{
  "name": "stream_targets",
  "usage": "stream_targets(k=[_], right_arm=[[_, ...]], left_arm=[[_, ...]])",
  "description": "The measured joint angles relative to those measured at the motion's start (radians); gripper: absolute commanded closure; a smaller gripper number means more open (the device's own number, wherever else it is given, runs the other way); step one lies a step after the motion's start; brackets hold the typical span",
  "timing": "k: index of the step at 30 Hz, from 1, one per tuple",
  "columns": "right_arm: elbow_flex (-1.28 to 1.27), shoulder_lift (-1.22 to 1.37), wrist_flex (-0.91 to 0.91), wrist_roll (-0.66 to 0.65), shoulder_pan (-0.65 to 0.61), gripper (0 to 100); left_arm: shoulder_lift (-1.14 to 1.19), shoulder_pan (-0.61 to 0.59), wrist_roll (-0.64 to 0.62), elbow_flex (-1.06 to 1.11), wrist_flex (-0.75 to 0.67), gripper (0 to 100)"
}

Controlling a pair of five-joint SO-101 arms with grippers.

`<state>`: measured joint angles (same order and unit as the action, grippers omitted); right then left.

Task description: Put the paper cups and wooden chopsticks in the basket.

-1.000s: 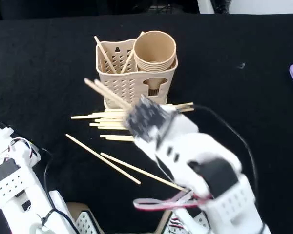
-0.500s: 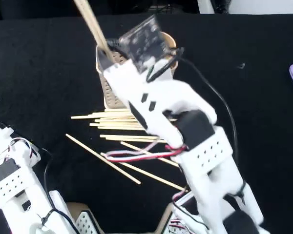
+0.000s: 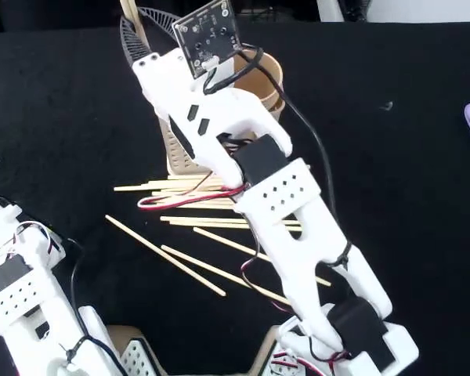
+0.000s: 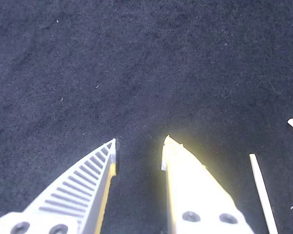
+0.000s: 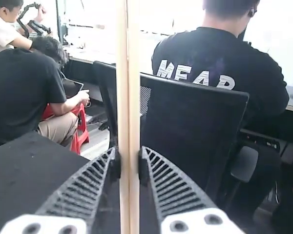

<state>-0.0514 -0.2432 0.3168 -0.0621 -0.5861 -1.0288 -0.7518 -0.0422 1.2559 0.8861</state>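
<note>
- Since a second ago the right gripper (image 3: pixel 137 35) has swung up from low in front of the beige slotted plastic basket (image 3: pixel 175 153) to well above it, carrying its load along.
- It is clamped on a pair of pale wooden chopsticks (image 5: pixel 127 73), which stand upright between the jaws and run out past the top of the high view.
- A stack of tan paper cups (image 3: pixel 270 74) sits in the basket, partly hidden by the arm.
- Other loose chopsticks (image 3: pixel 189 270) lie on the black cloth counter (image 3: pixel 392 196) in front of the basket.
- The left gripper (image 4: pixel 139 144) hovers close over the counter, jaws apart, with one loose stick just beside it.
</note>
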Motion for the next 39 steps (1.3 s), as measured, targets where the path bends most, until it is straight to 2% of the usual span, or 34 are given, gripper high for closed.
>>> stream_targets(k=[20,25,35,39], right_arm=[[0.000,0.146,-0.006,0.006,0.074,97.5],[0.000,0.146,0.092,0.009,0.078,81.2],[0.000,0.000,0.245,0.055,0.080,81.2],[0.000,-0.123,0.391,0.055,0.080,81.2]], left_arm=[[0.000,0.000,0.000,0.000,0.000,84],[0.000,0.000,0.000,0.000,0.000,84],[0.000,0.000,0.000,0.000,0.000,84],[0.000,0.000,0.000,0.000,0.000,84]])
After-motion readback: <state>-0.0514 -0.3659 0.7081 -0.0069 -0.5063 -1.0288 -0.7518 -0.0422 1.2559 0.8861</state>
